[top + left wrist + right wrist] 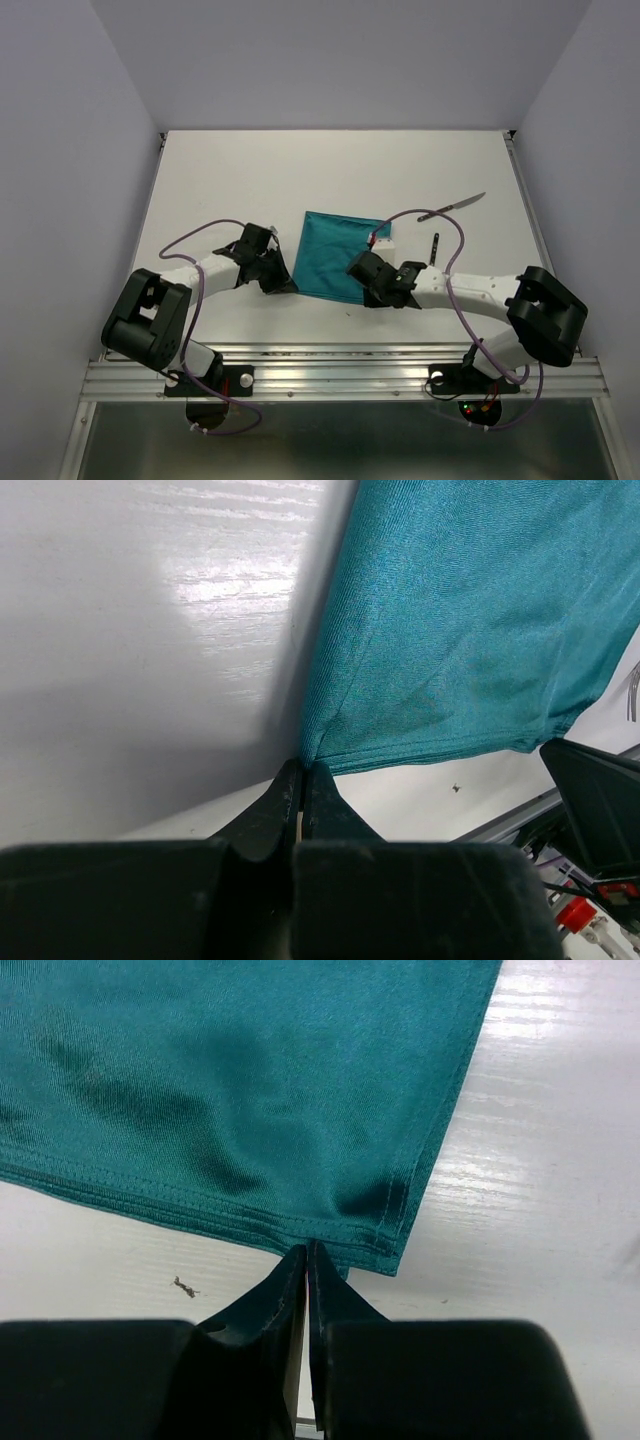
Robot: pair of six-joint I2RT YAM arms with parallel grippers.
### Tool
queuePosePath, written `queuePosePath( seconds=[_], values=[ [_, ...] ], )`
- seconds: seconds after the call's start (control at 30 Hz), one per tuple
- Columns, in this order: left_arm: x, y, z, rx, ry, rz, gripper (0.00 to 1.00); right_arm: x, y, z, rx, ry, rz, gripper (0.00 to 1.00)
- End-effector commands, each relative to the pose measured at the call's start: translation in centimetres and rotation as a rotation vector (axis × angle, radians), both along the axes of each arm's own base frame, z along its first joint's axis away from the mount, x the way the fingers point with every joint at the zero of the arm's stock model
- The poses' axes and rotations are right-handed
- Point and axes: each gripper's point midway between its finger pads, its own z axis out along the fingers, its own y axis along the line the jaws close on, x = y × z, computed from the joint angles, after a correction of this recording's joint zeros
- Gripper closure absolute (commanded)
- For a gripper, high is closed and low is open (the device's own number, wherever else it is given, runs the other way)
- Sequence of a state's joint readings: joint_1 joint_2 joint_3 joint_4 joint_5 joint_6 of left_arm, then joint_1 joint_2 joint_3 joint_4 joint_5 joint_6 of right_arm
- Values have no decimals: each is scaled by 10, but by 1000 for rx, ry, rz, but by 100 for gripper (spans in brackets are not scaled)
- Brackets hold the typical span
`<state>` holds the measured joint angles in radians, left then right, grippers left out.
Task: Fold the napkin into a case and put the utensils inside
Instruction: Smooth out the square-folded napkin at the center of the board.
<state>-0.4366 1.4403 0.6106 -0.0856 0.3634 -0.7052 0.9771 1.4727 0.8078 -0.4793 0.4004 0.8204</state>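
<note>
The left gripper (302, 770) is closed tight, its two black fingers pressed together on the near left corner of the napkin (335, 250). The cloth runs up out of the tips and casts a shadow on the counter (220, 180) to its left. The right gripper (307, 1252) is also closed, with only a hairline between its fingers. Its tips pinch the stitched near hem of the napkin just left of the near right corner, and the cloth puckers slightly there.

Only the top view shows the whole teal napkin. It lies spread near the middle of the counter between the two arms, a little skewed, with its far edge flat. That view also shows the knife (455, 206) well to the right of the napkin and farther back, its blade pointing far right. A slim dark piece (435, 248) lies nearer, just right of the napkin; it is too small to tell what it is. The wrist views add the hem stitching, the weave and a small dark speck (183, 1286) on the counter just near of the hem.

A purple cable (465, 240) from the right arm arches over the counter between the napkin and the knife. In the top view the right arm's black wrist covers the napkin's near right corner.
</note>
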Motion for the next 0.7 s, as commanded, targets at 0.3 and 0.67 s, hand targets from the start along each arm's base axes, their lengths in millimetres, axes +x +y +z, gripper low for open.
queuePosePath(
  seconds=[0.3,0.67],
  values=[
    [-3,3,5,-10,-29,5,100,14,-1,-15,67,20,-79,92],
    [-19,6,9,-52,-18,45,100,-2,-17,-23,94,14,-61,92]
  ],
)
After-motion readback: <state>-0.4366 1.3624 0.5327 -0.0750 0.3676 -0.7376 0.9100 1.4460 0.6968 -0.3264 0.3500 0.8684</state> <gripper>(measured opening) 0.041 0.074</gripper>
